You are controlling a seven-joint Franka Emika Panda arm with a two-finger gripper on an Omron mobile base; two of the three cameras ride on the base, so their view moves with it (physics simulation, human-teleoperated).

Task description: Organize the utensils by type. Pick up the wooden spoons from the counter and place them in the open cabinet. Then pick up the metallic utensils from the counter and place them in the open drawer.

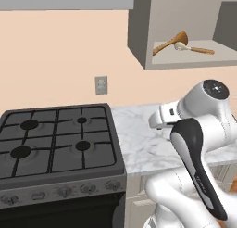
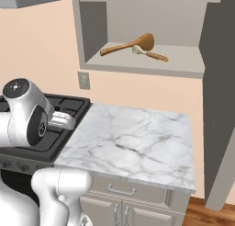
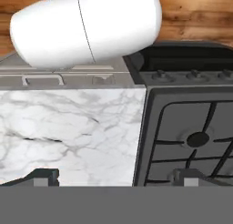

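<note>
— Gripper (image 3: pixel 116 176) at bottom of hand view: spread wide, holding nothing, hovering over counter (image 3: pixel 68 136) beside stove (image 3: pixel 191 136).
— And wooden spoon (image 2: pixel 131 44)?
— Already lying in open cabinet (image 2: pixel 147 64), upper middle of right base view, touching a second, pale-ended utensil (image 2: pixel 149 53); hard to say which.
— Left to do?
— Possibly metallic ones; none seen on marble, drawer (image 2: pixel 124 188) looking shut.

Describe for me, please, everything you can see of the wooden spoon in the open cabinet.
The wooden spoon is orange-brown, with a round bowl and a straight tapered handle, and looks like smooth wood. It lies on the grey cabinet shelf, its bowl raised toward the back and its handle running forward to the left in the right base view. A second utensil, pale-headed with a brown handle, lies beside its bowl, seemingly touching it.
</note>
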